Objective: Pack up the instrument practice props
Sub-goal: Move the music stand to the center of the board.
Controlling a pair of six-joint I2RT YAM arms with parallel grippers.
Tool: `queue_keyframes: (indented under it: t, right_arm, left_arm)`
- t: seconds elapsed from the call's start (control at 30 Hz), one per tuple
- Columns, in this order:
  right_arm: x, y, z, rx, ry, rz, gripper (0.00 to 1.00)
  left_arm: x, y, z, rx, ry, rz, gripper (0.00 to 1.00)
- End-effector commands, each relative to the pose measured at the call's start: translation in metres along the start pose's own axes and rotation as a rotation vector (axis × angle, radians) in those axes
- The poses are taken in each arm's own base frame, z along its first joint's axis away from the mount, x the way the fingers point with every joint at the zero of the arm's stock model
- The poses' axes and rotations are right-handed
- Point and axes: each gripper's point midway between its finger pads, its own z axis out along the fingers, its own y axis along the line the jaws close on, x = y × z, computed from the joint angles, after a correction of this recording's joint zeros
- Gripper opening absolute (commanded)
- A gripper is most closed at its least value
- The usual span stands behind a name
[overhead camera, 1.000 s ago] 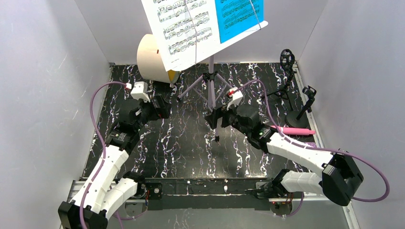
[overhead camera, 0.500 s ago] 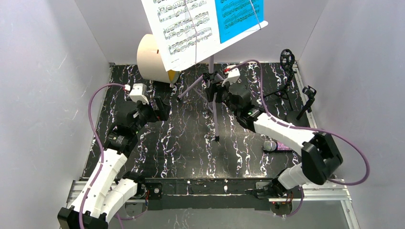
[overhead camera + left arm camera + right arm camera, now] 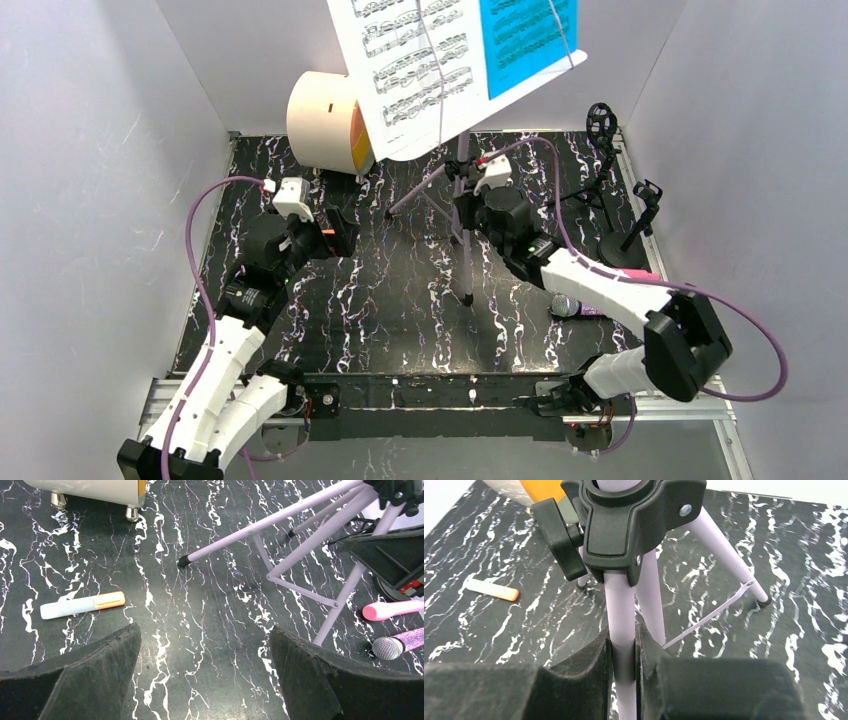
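Black marbled bench (image 3: pixel 380 300). A lilac music rack (image 3: pixel 466 265), pages (image 3: pixel 420 60) on top, stands near the middle of the far edge. The right end effector (image 3: pixel 623 650) pinches 1 tube under its black hub (image 3: pixel 634 525); the left end effector (image 3: pixel 205 647) is spread. Likely best: lift slowly, keeping the top-heavy rack upright.

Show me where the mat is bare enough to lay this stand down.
Widest bare mat: front centre, between the music stand's near foot, the left arm and the near edge. Smaller patch between the marker and its left foot. Crowded right side: pink microphone, purple microphone, two mic tripods.
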Motion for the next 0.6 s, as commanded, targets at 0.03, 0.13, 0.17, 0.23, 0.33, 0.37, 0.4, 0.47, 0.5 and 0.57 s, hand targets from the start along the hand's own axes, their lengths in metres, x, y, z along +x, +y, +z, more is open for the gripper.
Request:
queue_keyframes:
  t: [0.03,0.13,0.17,0.23,0.33,0.37,0.4,0.47,0.5,0.57]
  right_arm:
    - [-0.006,-0.044,-0.032,0.200,-0.025,0.060,0.01]
    - [-0.003,-0.052,-0.042,0.239,-0.020,0.073,0.01]
    - [-0.001,-0.054,-0.044,0.252,-0.013,0.076,0.01]
    - [0.001,-0.055,-0.047,0.261,-0.003,0.079,0.01]
    - [0.002,-0.054,-0.048,0.255,0.015,0.071,0.01]
    - [0.002,-0.051,-0.048,0.240,0.025,0.067,0.01]
    - [0.000,-0.047,-0.049,0.222,0.037,0.066,0.03]
    - [-0.005,-0.042,-0.054,0.196,0.065,0.062,0.19]
    - [-0.007,-0.040,-0.059,0.190,0.080,0.062,0.26]
    - [-0.014,-0.036,-0.069,0.163,0.095,0.064,0.38]
  left_arm:
    - [-0.001,-0.007,-0.006,0.029,0.006,0.002,0.98]
    - [-0.010,-0.018,-0.009,0.072,-0.004,-0.026,0.98]
    - [-0.012,-0.022,-0.010,0.085,-0.006,-0.036,0.98]
    - [-0.020,-0.030,-0.012,0.115,-0.015,-0.058,0.98]
    - [-0.036,-0.043,-0.020,0.164,-0.040,-0.084,0.98]
    - [-0.044,-0.048,-0.023,0.185,-0.052,-0.092,0.98]
    - [-0.052,-0.053,-0.027,0.200,-0.063,-0.097,0.99]
    - [-0.067,-0.063,-0.037,0.231,-0.077,-0.104,0.99]
    - [-0.080,-0.069,-0.044,0.249,-0.099,-0.103,0.98]
    - [-0.096,-0.079,-0.054,0.283,-0.116,-0.103,0.98]
